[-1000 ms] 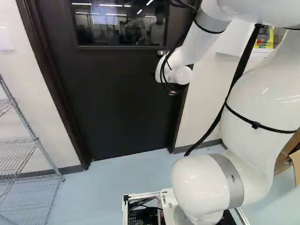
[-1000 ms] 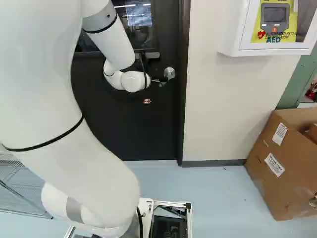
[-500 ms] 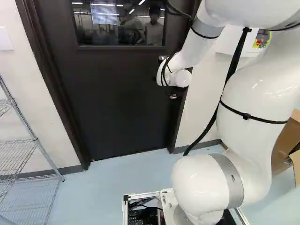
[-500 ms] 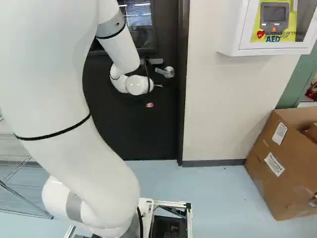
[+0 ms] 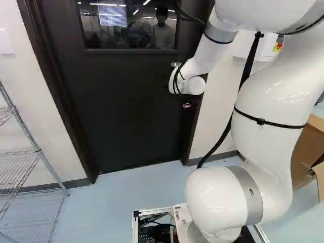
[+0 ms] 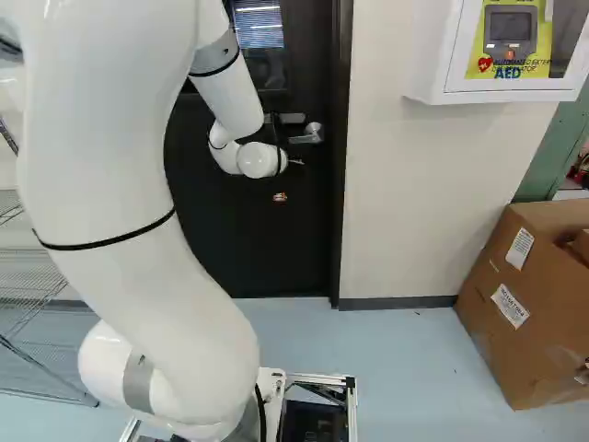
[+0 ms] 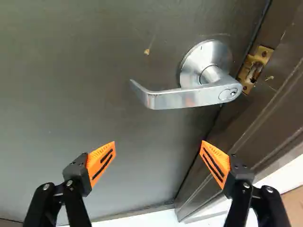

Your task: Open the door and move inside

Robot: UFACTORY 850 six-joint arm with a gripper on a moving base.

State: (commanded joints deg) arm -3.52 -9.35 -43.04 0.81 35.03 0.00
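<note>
Our gripper is spread wide, holding nothing, apart from the door handle. Our wrist has dropped slightly

Free gap between claw and lever, door frame close beside.

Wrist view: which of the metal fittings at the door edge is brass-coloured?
The strike plate, set in the door frame. The lever handle and its round rose, both on the door itself, are silver.

Shelf left of door, handle on it, box right
</note>
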